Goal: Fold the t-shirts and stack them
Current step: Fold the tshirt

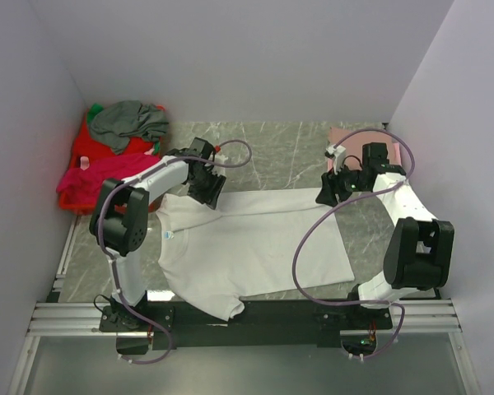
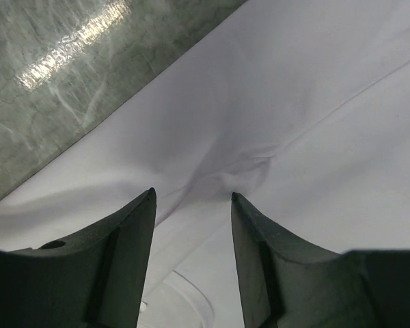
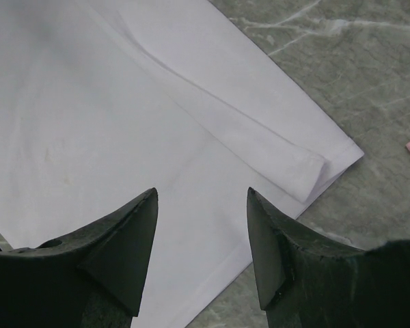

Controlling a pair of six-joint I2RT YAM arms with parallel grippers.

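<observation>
Plain pale walls [image 1: 255, 58], grey marbled tabletop [image 1: 280, 152], aluminium rails [image 1: 66, 317]

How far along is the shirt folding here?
Done: white tee lies flat, its far edge folded in. In hand: left gripper and right gripper hover open over that fold, holding nothing. Left: its remaining folds, then the pile of tees at far left.
</observation>
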